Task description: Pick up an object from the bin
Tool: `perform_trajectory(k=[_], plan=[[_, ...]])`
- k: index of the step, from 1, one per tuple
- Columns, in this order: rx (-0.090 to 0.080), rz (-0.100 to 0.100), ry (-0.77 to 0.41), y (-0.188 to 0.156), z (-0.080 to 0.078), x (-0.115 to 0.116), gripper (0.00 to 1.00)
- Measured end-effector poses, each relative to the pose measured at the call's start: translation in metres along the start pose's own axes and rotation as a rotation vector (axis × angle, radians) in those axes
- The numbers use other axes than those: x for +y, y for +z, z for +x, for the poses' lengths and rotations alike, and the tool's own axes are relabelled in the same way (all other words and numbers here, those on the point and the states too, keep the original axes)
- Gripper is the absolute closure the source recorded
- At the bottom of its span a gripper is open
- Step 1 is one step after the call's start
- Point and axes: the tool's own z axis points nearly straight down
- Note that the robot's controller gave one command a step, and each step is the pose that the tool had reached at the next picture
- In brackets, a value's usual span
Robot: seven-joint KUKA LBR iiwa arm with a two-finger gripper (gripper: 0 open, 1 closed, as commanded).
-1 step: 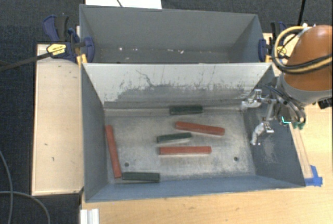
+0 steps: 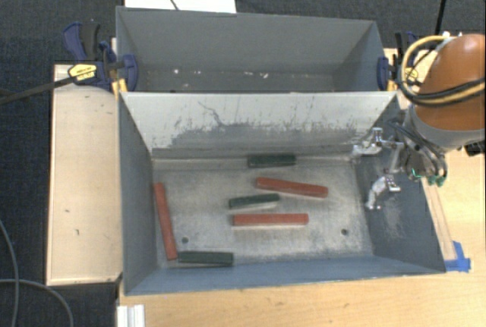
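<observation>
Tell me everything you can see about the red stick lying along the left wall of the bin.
The red stick is a long, narrow bar, dull red, perhaps painted wood. It lies flat on the bin floor against the foot of the left wall, slanting slightly. Its near end meets or almost meets a dark green stick. The gripper is far across the bin.

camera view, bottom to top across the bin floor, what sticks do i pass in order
dark green stick at the front left → lower red stick → middle dark green stick → upper red stick → dark green stick by the back wall
</observation>
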Motion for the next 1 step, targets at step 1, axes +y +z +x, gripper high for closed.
perform_trajectory(k=[1], plan=[[-0.007, 0.003, 0.239, 0.1106, -0.0068, 0.0505, 1.00]])
